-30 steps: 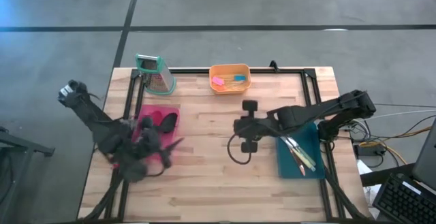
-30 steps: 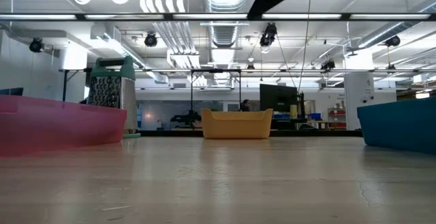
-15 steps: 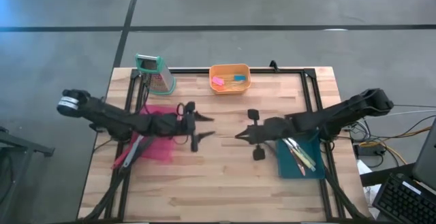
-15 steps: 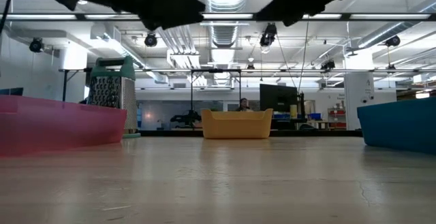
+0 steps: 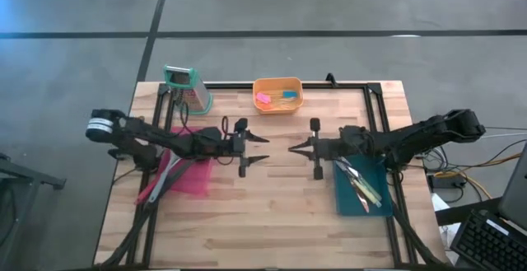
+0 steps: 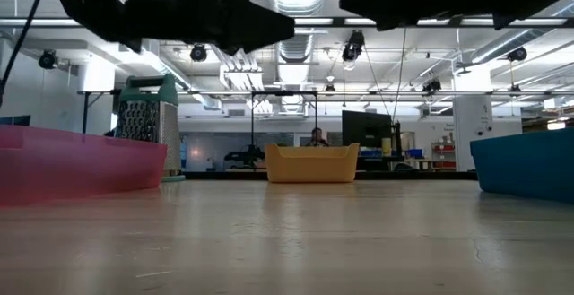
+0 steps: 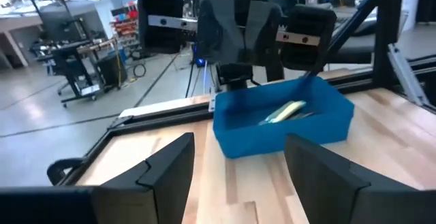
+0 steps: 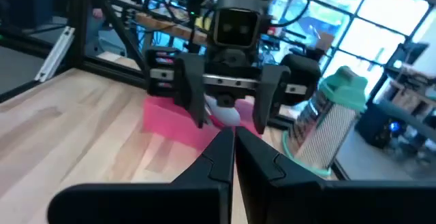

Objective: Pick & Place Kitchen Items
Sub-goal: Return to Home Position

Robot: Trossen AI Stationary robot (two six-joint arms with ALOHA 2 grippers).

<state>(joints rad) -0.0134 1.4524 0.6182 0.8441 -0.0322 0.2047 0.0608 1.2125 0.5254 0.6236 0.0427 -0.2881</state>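
Here, fingers (image 7: 169,171) spread apart, the left gripper (image 5: 265,148) faces the right gripper (image 5: 291,147), whose fingers (image 8: 219,154) press together, above the table (image 5: 272,217). The blue bin (image 5: 344,198) holds cutlery (image 5: 362,187); the yellow bin (image 5: 277,81) holds pink and blue tools (image 5: 263,99); a red spoon (image 5: 158,184) juts from the pink bin (image 5: 191,180).

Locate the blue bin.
In the high view the blue bin sits on the right side of the table, partly under the right arm, with cutlery lying inside it; the orange bin is farther back, near centre.
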